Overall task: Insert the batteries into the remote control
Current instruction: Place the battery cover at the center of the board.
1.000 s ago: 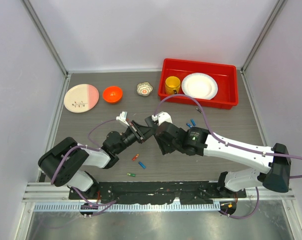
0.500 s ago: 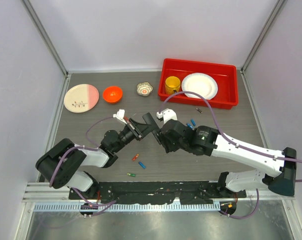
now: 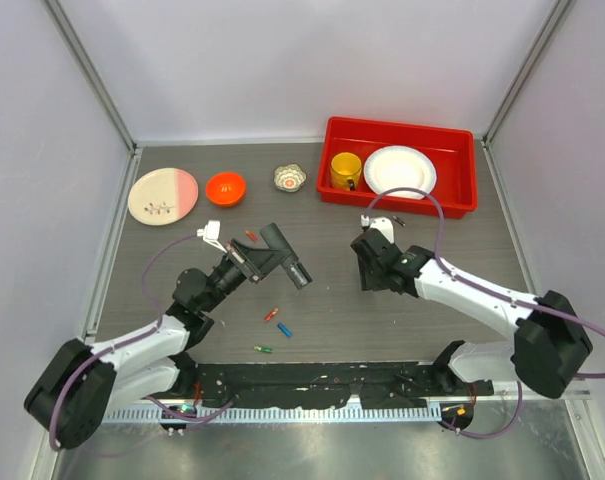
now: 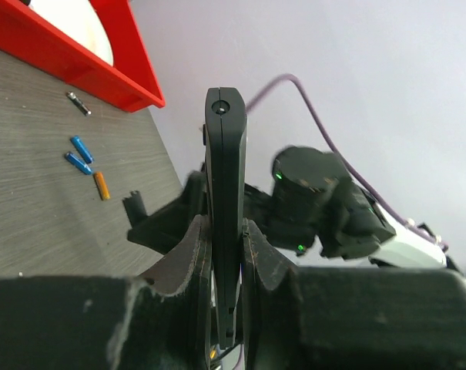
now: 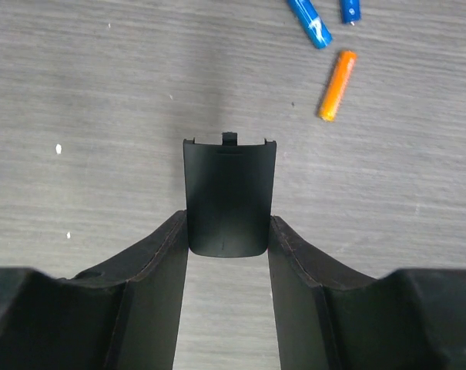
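Remote control, slim long black plastic bar (image 3: 287, 260), near table centre from above, pinched by left gripper (image 3: 254, 258), at 9 o'clock of right gripper (image 3: 370, 275); thin red, blue and green cylindrical batteries (image 3: 284, 329) loose on grey wood-grain table (image 3: 432, 330) at 6 o'clock of bar.

From left wrist: jaws pressed onto bar's flat faces, bar pointing to 12 o'clock.

From right wrist: jaws half-spread, pinching small squarish black battery cover (image 5: 229, 196); orange battery (image 5: 336, 85) at 2 o'clock.

Probably cover off, loading not begun. Next: park cover, fetch one battery.

A red rectangular plastic tray (image 3: 402, 124) holds a yellow mug (image 3: 345, 170) and a white round plate (image 3: 399, 172). To its left stand a small patterned bowl (image 3: 290, 178), an orange bowl (image 3: 225, 187) and a pink-and-white plate (image 3: 163, 196).
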